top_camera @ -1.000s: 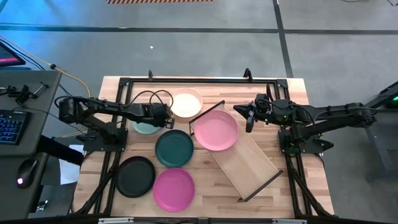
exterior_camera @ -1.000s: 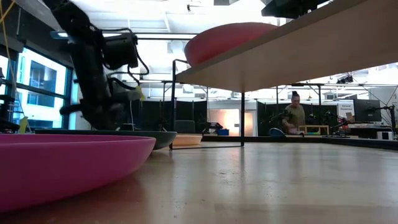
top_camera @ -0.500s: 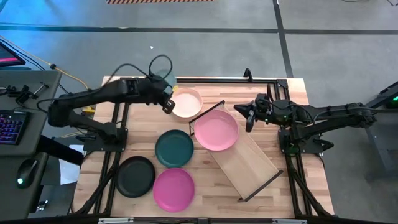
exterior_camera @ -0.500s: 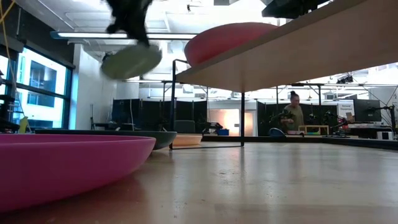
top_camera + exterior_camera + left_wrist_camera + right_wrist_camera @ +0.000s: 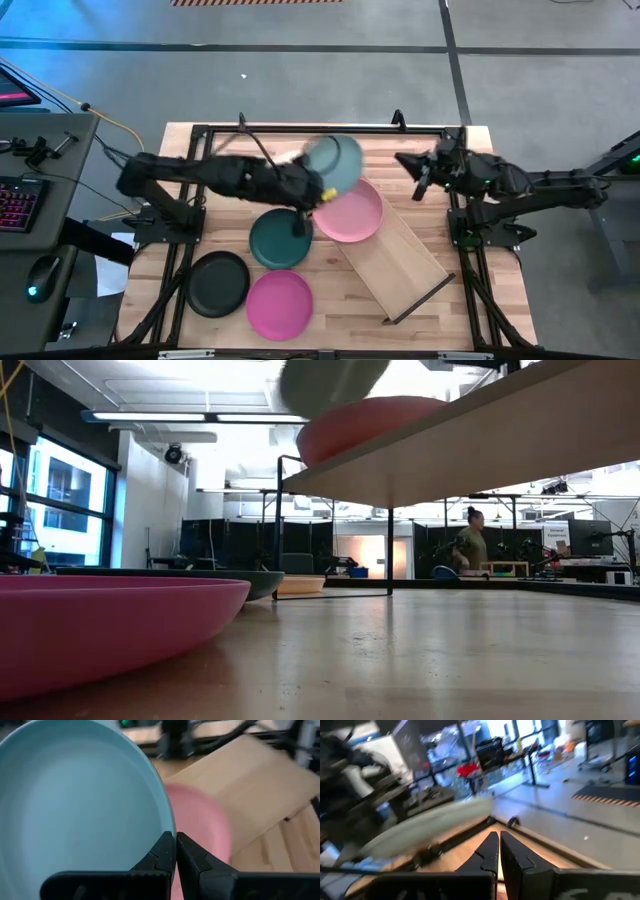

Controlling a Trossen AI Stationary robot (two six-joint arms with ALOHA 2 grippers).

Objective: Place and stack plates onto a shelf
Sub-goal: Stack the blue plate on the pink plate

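Left gripper [image 5: 175, 851] pinching the rim of the round, shallow, matte pale teal plate [image 5: 75, 805], fingers [image 5: 161, 854] closed tight on its edge. In the high view, same gripper [image 5: 318, 190] held above the table, teal plate [image 5: 334, 165] raised in the air and overlapping the 11 o'clock edge of the round light pink plate [image 5: 350, 210]. In the low view, teal plate [image 5: 330, 380] seen from below, hanging over the pink plate [image 5: 365, 425], apart from it.

Pink plate resting on the long rectangular light wood shelf board [image 5: 395, 262], at the board's 11 o'clock end; board lying diagonally from the table's middle toward 5 o'clock, thin dark metal frame at each end.

At 9 o'clock from the pink plate, just beside it, round dark green plate [image 5: 280, 240], partly under the left arm. At 7 o'clock of the green plate, round black plate [image 5: 218, 283]; at 6 o'clock of the green plate, round magenta plate [image 5: 279, 304], near the black one. Cream plate mostly hidden beneath the left arm and the raised teal plate; only a blurred pale sliver showing.

Right gripper [image 5: 421, 177] at 2 o'clock of the pink plate, off the shelf and well clear of the plates, near the table's far right corner; fingers [image 5: 490, 851] pressed together, holding nothing.

Pale wooden table [image 5: 480, 310] bearing it all. In the low view, a person [image 5: 470, 545] standing far back in the room.
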